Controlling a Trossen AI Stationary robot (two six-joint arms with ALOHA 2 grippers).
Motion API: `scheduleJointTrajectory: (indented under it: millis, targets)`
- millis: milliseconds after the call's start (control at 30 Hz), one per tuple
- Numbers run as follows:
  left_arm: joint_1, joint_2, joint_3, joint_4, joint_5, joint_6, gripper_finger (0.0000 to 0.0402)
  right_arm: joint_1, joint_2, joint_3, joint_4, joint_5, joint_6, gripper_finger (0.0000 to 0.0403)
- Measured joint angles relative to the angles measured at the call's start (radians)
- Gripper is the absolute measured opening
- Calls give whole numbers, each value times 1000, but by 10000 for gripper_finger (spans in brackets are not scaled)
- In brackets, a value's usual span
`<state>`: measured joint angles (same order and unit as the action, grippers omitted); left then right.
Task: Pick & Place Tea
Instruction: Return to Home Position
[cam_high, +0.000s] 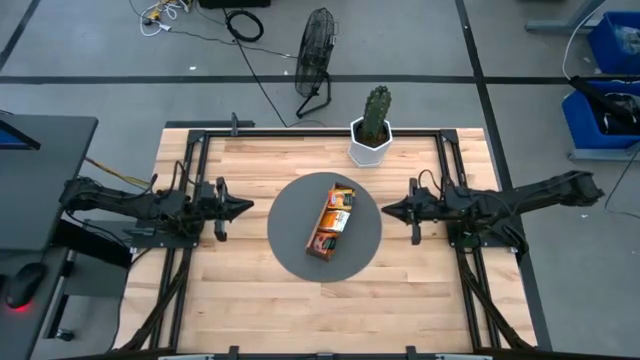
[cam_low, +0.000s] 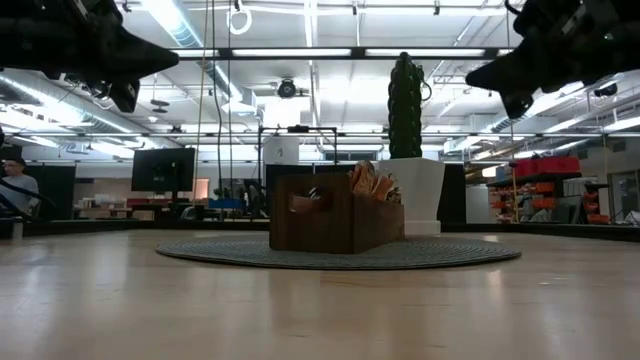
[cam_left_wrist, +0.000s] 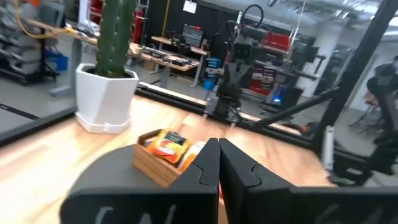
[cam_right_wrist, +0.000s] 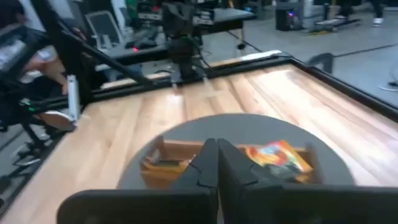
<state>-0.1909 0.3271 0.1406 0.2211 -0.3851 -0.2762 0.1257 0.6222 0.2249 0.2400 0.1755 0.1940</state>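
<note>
The tea sachets (cam_high: 341, 205), mostly orange, stand packed in a long brown wooden tray (cam_high: 331, 222) that rests on a round grey mat (cam_high: 290, 235) in the middle of the table. In the low view the sachets (cam_low: 372, 183) stick up out of the tray's (cam_low: 335, 213) right end. My left gripper (cam_high: 250, 209) hovers shut at the mat's left edge, pointing level toward the tray. My right gripper (cam_high: 384, 210) hovers shut at the mat's right edge, pointing back at it. Both are well above the table, as the left (cam_left_wrist: 217, 163) and right (cam_right_wrist: 216, 163) wrist views show.
A green cactus in a white pot (cam_high: 373, 138) stands on the table just beyond the mat's far right edge. A black frame (cam_high: 320, 131) runs around the table top. Bare wood lies near the front edge (cam_high: 320, 320).
</note>
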Motion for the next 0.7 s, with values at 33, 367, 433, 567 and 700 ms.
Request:
scheduleJointTrajectory:
  millis: [33,367,433,567,700]
  targets:
    - [0,0,0,0,-10,15,2,0,-23,0,-32,5,0,0]
    - [0,0,0,-2,-36,52,2,0,-228,-15,-206,57,-12,0]
    - [0,0,0,-6,-31,54,2,0,-261,-52,-172,55,-34,0]
    - [8,0,-3,-10,-29,54,2,0,-330,-119,-125,53,-43,0]
    - [11,0,-3,-10,-15,77,2,0,-384,-146,-146,52,-31,0]
